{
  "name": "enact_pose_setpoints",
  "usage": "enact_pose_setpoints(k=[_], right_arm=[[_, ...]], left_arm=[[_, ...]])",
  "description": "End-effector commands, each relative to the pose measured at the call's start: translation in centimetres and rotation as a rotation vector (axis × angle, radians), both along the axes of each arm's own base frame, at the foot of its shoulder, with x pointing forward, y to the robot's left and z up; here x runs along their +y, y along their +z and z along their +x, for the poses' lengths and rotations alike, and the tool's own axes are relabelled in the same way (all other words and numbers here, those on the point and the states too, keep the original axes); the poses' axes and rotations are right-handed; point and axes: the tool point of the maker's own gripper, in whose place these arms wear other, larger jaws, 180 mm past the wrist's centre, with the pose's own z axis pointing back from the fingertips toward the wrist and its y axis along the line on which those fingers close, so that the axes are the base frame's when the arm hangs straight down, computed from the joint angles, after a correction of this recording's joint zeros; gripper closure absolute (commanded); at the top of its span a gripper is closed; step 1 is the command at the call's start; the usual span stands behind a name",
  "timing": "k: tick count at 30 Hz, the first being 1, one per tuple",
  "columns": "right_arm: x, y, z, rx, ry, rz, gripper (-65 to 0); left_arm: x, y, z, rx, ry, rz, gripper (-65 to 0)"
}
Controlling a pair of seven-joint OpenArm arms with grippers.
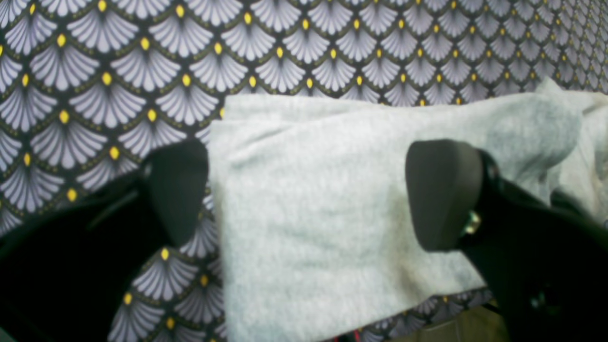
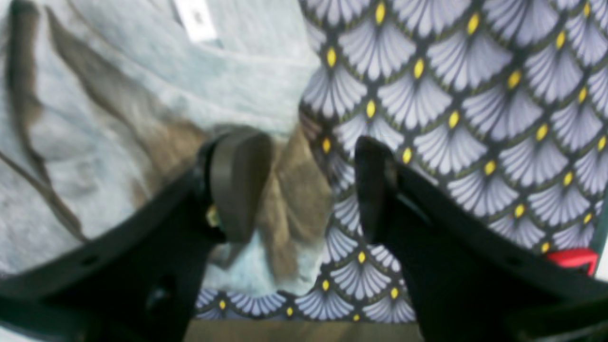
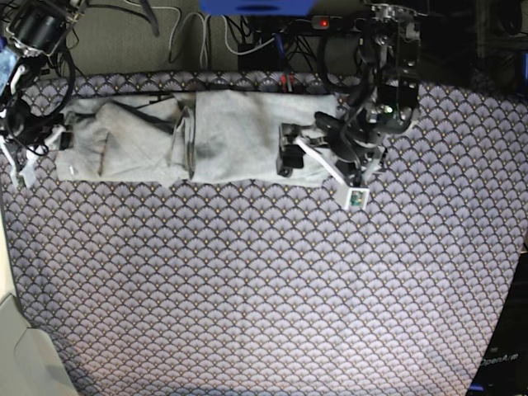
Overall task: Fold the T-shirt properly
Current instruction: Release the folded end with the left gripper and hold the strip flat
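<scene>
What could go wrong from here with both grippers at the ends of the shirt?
1. The left gripper is open with one finger over the T-shirt and one over the tablecloth; closing could pinch both.
2. The right gripper straddles the shirt's edge the same way and may grab only a thin lip.
3. The shirt is layered and creased, so a pull could drag loose folds apart.

The fingers in both wrist views are blurred. In the left wrist view the T-shirt [image 1: 332, 209] runs off the bottom and right edges, so its full extent cannot be told. In the base view the left gripper [image 3: 289, 157] hides the shirt's right end, and the right gripper is mostly in view near the left edge
</scene>
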Motion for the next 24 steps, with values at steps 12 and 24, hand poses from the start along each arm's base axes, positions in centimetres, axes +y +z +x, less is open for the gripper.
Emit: enact_pose_setpoints(k=[12, 24], right_arm=[[-0.2, 0.7, 0.7, -0.030, -0.002, -0.004, -33.7], [-0.7, 1.4, 2.1, -0.062, -0.025, 0.008, -33.8]], left_arm=[[-0.2, 1.0, 0.6, -0.037, -0.001, -0.013, -65.0], [-0.2, 1.0, 0.6, -0.037, -0.001, -0.015, -65.0]])
